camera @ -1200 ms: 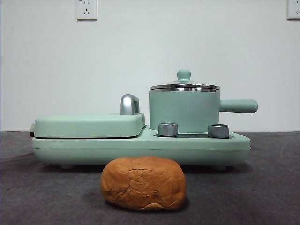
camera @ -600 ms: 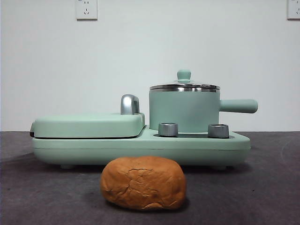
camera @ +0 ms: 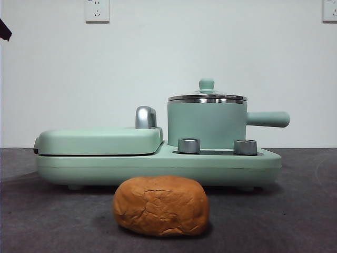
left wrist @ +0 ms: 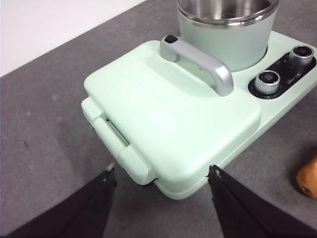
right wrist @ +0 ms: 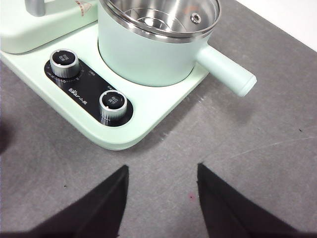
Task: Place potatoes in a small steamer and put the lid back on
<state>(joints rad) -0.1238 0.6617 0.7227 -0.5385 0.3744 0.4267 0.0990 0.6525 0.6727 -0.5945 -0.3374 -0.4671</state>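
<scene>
The bread roll (camera: 160,205), an orange-brown cracked lump, lies on the dark table in front of the appliance; its edge shows in the left wrist view (left wrist: 309,178). The small steamer (camera: 206,124) stands on the appliance's right half with its straight handle (camera: 268,119) pointing right. The glass lid (camera: 206,97) with its green knob sits on it. My left gripper (left wrist: 162,170) is open and empty above the flat cover's outer end. My right gripper (right wrist: 162,167) is open and empty above the table, near the steamer (right wrist: 153,54) and its lid (right wrist: 163,15).
The mint-green appliance base (camera: 158,166) carries a flat hinged cover (camera: 100,139) with a steel handle (camera: 146,117) and two steel dials (camera: 188,145) (camera: 245,147). A black arm tip (camera: 4,30) shows at the top left corner. A white wall stands behind.
A black arm tip has come into the front view's top left corner. The bread roll, steamer and lid have not moved.
</scene>
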